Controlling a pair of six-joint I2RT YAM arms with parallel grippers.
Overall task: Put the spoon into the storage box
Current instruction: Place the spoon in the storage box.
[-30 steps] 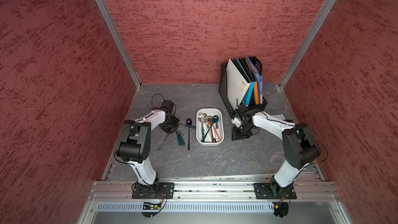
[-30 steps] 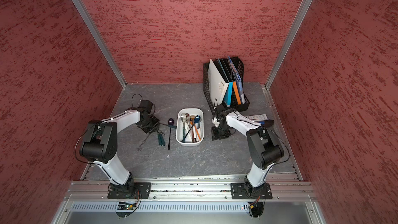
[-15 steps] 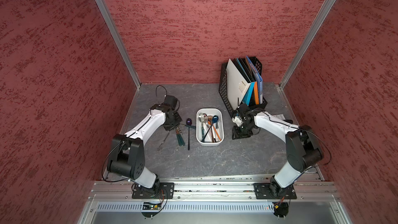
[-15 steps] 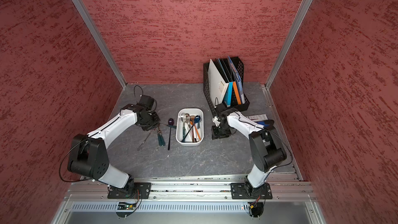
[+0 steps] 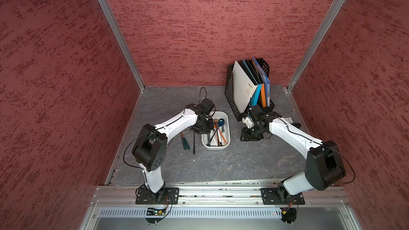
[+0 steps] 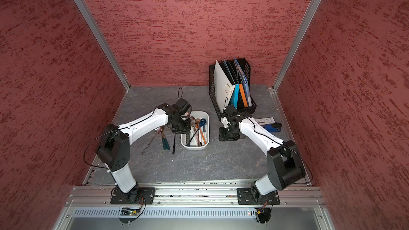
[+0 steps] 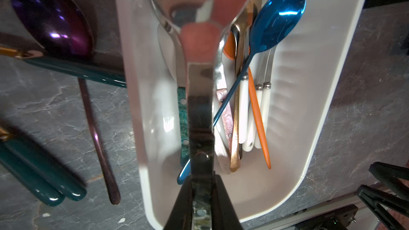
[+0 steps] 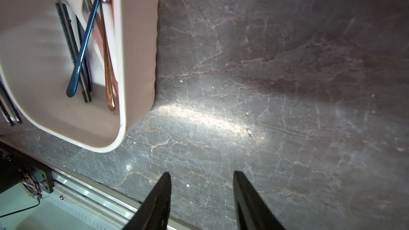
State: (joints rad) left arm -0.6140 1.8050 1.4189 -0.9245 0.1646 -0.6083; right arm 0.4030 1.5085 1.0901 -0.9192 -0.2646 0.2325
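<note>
Now: spoon (image 7: 199, 67) held over the storage box (image 7: 298, 89)

Closed narrow on the dark handle, the left claw (image 7: 200, 186) holds the steel spoon with its bowl pointing away from the wrist. It hangs above the inside of the white storage box, toward its left side. Whether it touches the cutlery beneath cannot be told.

Inside lie a blue spoon (image 7: 278, 16), an orange-handled piece (image 7: 257, 116) and white-handled pieces (image 7: 243, 116). On the bench (image 8: 287, 85), just left of the storage box, lie a purple spoon (image 7: 51, 16) and green-handled utensils (image 7: 44, 180).

In both top views the storage box sits between the two arms. The right claw (image 8: 201, 173) hangs empty, jaws partly apart, over bare bench beside the storage box, near the black file rack (image 5: 230, 89).
</note>
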